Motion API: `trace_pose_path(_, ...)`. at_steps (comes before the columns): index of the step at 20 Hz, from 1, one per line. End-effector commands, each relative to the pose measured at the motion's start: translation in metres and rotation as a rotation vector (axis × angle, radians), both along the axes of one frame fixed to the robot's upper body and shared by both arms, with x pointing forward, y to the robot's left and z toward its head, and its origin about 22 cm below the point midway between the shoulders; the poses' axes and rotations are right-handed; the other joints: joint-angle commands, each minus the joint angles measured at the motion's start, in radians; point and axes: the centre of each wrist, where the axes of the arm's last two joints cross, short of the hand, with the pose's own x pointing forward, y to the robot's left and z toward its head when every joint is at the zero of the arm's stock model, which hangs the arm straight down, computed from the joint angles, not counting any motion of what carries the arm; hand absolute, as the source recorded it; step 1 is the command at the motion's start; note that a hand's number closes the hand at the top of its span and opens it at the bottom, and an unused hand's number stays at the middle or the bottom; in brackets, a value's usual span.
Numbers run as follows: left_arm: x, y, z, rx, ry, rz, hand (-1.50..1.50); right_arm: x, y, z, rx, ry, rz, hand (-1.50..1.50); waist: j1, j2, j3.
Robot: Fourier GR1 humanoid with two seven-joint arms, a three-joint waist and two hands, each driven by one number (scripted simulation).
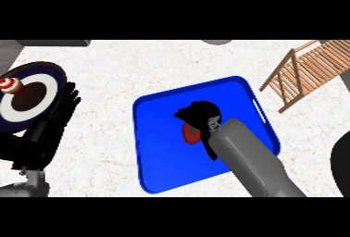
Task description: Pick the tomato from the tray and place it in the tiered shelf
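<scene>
At 9 o'clock in the view lies a round plate [49, 76] with smooth concentric rings: dark blue outside, then white, then a dark brown middle. A small red-and-white striped object [8, 85] sits on its 9 o'clock side. Just beside the plate's 3 o'clock rim the left robot hand [65, 109] rests, black, with fingers straight and pointing to 12 o'clock, holding nothing. Its forearm comes in from 7 o'clock.

The counter [116, 69] is white with a fine grey speckle, like stone.

Near the middle, a glossy blue tray [164, 162] lies on it. The tray is a rounded square with a raised rim, turned slightly so its corners point to about 1, 4, 7 and 10 o'clock. The tomato [189, 134], smooth and red, is near the tray's centre, and only a small part of it shows. The right robot hand [202, 115] covers it from the 1 o'clock side, its black fingers curled down round the fruit. Its smooth grey forearm [253, 162] comes in from 5 o'clock. Whether the tomato is clear of the tray floor I cannot tell.

At 2 o'clock stands the tiered shelf [321, 55], made of pale wooden slats on slanted legs, close to the tray's rim.
</scene>
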Motion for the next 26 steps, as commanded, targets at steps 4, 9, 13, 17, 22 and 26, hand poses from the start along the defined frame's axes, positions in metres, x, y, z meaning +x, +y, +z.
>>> trace_pose_path(4, -0.003, -0.012, 0.015, -0.009, -0.001, -0.010, 0.00, 0.009, -0.018, -0.023, 0.048, -0.129, -0.004, 1.50, 0.002, 0.008, 0.001)
trace_pose_path(9, 0.008, -0.008, 0.000, 0.009, 0.004, 0.001, 0.00, 0.005, -0.014, -0.034, 0.091, -0.236, 0.055, 1.50, -0.003, 0.008, 0.001)
trace_pose_path(13, 0.004, 0.005, -0.009, 0.000, 0.007, 0.011, 0.00, 0.009, -0.025, -0.022, 0.163, -0.342, 0.053, 1.50, -0.005, 0.007, 0.001)
trace_pose_path(17, -0.003, 0.005, -0.015, 0.006, 0.015, 0.023, 0.00, 0.003, -0.040, 0.009, 0.303, -0.411, 0.017, 1.50, -0.025, 0.000, 0.001)
trace_pose_path(22, -0.015, 0.020, -0.008, -0.001, 0.032, 0.113, 0.00, -0.034, -0.188, -0.026, 0.284, -0.490, -0.225, 1.50, -0.133, -0.026, 0.003)
trace_pose_path(26, -0.026, 0.026, -0.018, -0.006, 0.042, 0.126, 0.00, -0.060, -0.214, -0.005, 0.593, -0.531, -0.324, 1.50, -0.134, -0.029, 0.000)
